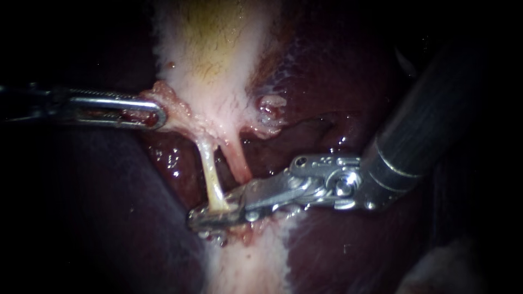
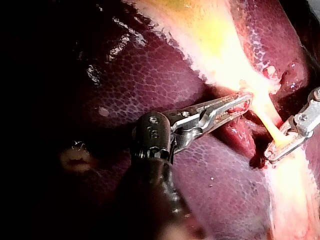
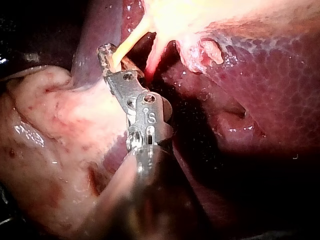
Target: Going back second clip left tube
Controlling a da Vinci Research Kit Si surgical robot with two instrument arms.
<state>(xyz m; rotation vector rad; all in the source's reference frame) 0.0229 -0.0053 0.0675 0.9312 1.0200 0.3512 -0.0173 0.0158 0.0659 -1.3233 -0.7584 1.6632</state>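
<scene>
left instrument (image 1: 155, 113), jaws tight on the gallbladder (image 1: 212, 71) edge; right instrument (image 1: 215, 213), jaws tight around the left tube (image 1: 212, 174)

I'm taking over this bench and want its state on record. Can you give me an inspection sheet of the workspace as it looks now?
Surface: liver, dark red and wet, under everything.
Job's things: left tube, pale yellow and stretched straight, runs from the gallbladder down to the right instrument's tip; right tube, pinker, lies beside it. No clip made out.
Clutter: nothing seen.
Instruments: left instrument shut on tissue at the gallbladder's lower edge; right instrument at the left tube's lower end.
Cables: nothing seen.
Surroundings: dark, nothing seen.
</scene>
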